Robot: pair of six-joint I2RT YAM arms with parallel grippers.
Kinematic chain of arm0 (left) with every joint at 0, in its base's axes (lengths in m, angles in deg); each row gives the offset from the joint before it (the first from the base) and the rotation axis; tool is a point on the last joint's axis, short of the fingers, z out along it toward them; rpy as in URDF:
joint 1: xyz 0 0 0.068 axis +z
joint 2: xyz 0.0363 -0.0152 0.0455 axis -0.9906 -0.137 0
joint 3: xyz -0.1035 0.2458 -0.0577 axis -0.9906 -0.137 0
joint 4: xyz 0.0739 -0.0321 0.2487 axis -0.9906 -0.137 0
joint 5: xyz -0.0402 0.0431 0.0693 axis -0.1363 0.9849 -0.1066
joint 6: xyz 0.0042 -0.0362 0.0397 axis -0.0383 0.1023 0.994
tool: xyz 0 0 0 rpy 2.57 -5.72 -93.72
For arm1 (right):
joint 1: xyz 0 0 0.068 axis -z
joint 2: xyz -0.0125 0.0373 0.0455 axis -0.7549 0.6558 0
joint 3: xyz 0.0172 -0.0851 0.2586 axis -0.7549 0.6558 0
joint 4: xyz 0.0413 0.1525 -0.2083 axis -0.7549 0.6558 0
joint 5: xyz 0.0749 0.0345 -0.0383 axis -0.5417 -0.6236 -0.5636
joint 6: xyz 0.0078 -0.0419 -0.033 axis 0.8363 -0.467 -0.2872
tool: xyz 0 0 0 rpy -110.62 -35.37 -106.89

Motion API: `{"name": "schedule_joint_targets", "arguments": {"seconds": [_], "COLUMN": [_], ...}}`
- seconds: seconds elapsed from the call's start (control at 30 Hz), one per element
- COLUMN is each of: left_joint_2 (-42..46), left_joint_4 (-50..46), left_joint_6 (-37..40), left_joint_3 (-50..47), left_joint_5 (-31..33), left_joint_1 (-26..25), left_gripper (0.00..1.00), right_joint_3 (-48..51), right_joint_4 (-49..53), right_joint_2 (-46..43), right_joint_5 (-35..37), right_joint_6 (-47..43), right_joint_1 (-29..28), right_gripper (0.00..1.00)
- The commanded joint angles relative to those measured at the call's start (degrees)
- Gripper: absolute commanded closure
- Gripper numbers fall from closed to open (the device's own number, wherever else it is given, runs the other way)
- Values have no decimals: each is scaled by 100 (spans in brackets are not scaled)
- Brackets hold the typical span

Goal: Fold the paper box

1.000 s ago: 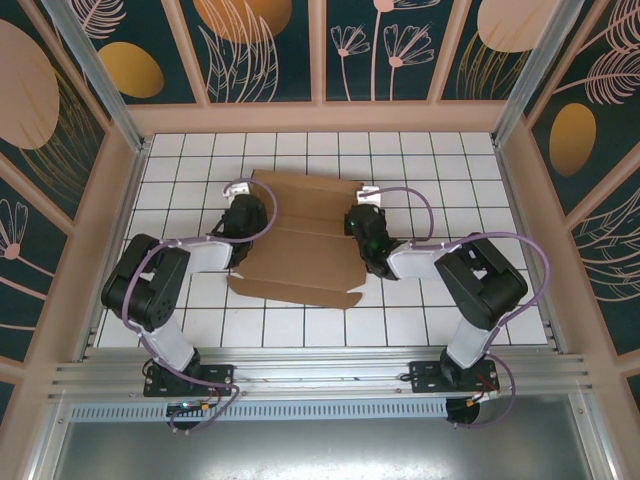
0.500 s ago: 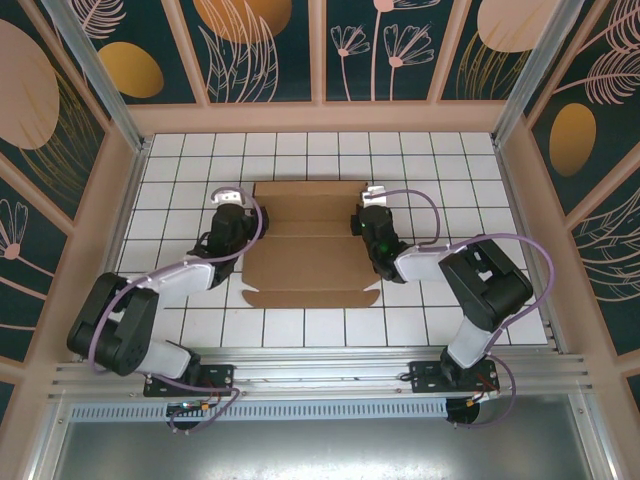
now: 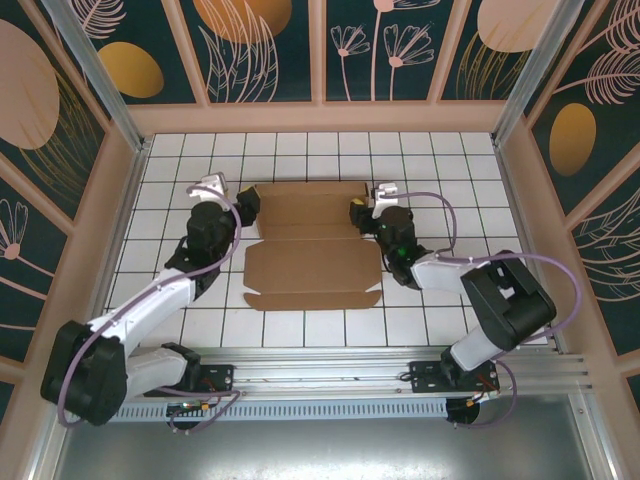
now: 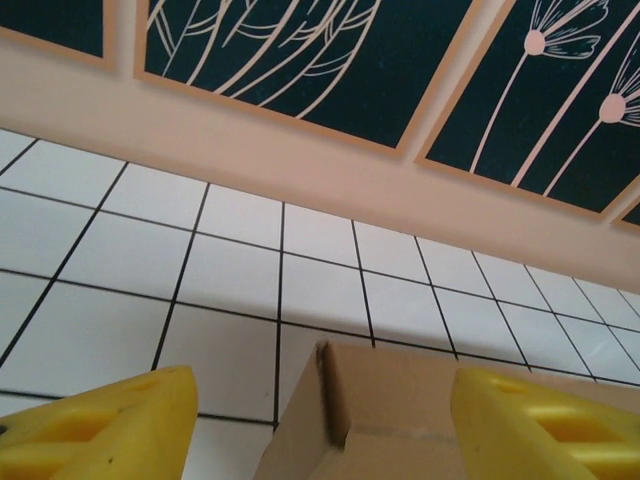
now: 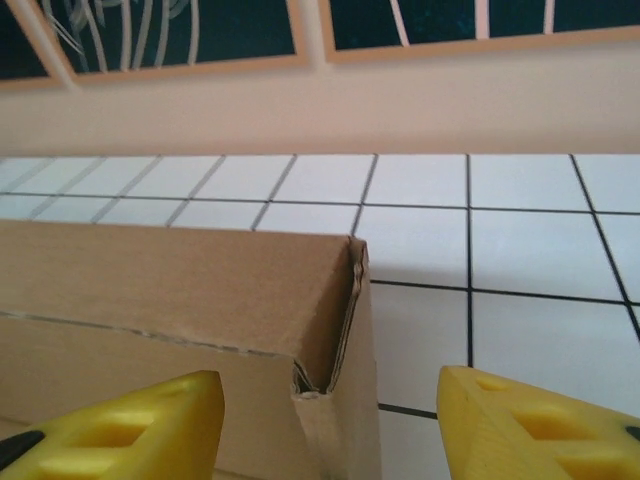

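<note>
The left arm reaches out from the near left side across the white table. The left gripper sits at the far left corner of the box. In the left wrist view, the left gripper is spread wide. One yellow finger is low on the left and the other is low on the right. The corner of the box pokes up between them. Neither finger looks to be touching it. Past the corner there are white tiles with black lines, then a pale wall with dark plant pictures above it.

The box is brown and lies in the middle of the table, between the two grippers. Its near part lies flat, with small tabs along the near edge. Its far part looks folded up, with fold lines running across it.

The right gripper sits at the far right corner of the box, and the right arm bends back to the near right side. In the right wrist view, the right gripper is spread wide too. One yellow finger is low on the left and the other is low on the right. A standing corner of the box is between them, with a clear gap only on the right side. The edge of that corner looks a bit torn and rough.
</note>
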Motion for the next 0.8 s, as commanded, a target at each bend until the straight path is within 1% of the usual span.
{"name": "schedule_joint_targets", "arguments": {"seconds": [0.0, 0.1, 0.13, 0.2, 0.33, 0.4, 0.5, 0.57, 0.77], "left_joint_2": [-470, -705, -763, -884, -980, -995, -1077, -1125, -1167], "left_joint_4": [-307, -180, -113, -61, 12, 67, 122, 156, 191], "left_joint_6": [20, -177, -230, -269, -351, -390, -503, -608, -814], "left_joint_3": [535, 616, 619, 638, 512, 409, 280, 194, -55], "left_joint_5": [-148, -460, -572, -755, -841, -848, -920, -975, -1071], "left_joint_1": [97, 227, 247, 250, 250, 251, 248, 254, 248], "left_gripper": [32, 32, 32, 33, 34, 35, 37, 38, 43], "right_joint_3": [149, 231, 200, -43, -593, -860, -1183, -1254, -1058], "right_joint_4": [-562, -778, -726, -292, 474, 836, 1217, 1348, 1500], "right_joint_2": [-514, -797, -847, -814, -546, -348, -26, 134, 261], "right_joint_5": [-864, -1306, -1282, -1337, -1425, -1414, -1584, -1652, -1323], "right_joint_6": [465, 988, 1158, 1337, 1285, 1184, 1060, 1030, 856], "right_joint_1": [278, 537, 605, 735, 903, 932, 924, 909, 775], "right_gripper": [41, 41, 42, 42, 43, 43, 46, 48, 57]}}
